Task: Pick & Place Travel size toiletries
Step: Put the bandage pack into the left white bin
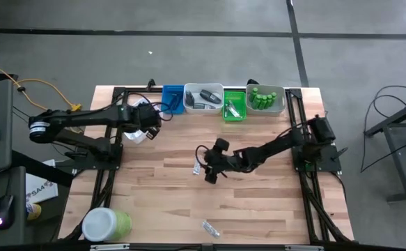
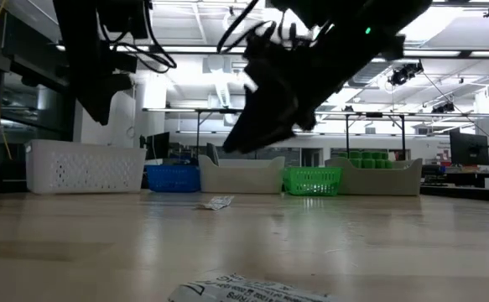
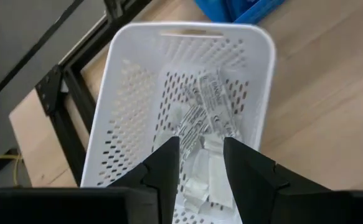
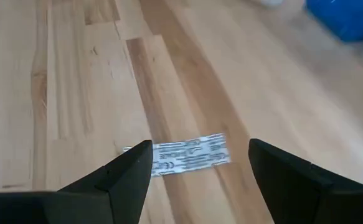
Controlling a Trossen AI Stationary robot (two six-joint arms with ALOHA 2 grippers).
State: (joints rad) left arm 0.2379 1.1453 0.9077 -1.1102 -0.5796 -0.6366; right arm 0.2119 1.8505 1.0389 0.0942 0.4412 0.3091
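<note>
Silvery sachets: two are lying on the worktop (image 1: 272, 202); right tool (image 1: 204, 169), jaws apart, is hovering over one sachet (image 4: 190, 155); left tool (image 3: 200, 155), jaws apart, is hanging above the white basket (image 3: 119, 93).

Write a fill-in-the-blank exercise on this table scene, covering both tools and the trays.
1. The left tool hangs over the ____ perforated basket, which holds flat sachets.
2. The right tool, fingers apart, is above one flat ____ lying on the wooden table.
3. The small green bottles sit in the tray at the row's ____ end in the high view.
4. Between the fingers of the left tool there is ____.

Missing words: white; sachet; right; nothing
</note>
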